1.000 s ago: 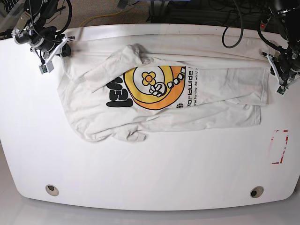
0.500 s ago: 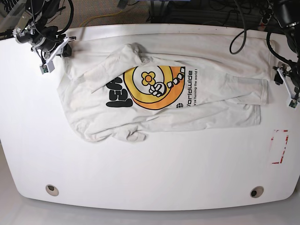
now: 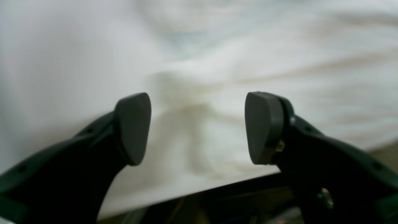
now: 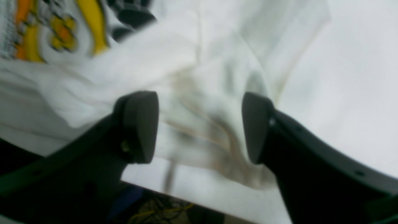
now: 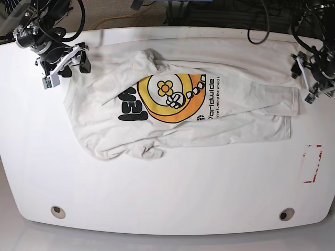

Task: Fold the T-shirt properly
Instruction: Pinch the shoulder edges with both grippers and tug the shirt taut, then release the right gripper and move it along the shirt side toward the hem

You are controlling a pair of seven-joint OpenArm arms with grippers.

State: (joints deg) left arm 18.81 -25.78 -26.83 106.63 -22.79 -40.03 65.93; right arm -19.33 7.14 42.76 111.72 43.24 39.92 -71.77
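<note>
Off-white T-shirt point(image 5: 178, 112) spread lengthwise across the far half of the white table, print up, orange-yellow flower circle and bold black letters near its middle, small black text beside them, rumpled at the near left edge, seemingly partly folded over itself

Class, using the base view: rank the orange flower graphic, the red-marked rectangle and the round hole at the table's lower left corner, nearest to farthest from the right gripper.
1. Orange flower graphic, on the T-shirt, right of the right gripper.
2. Round hole, near table edge, below it.
3. Red-marked rectangle, far opposite side.
</note>
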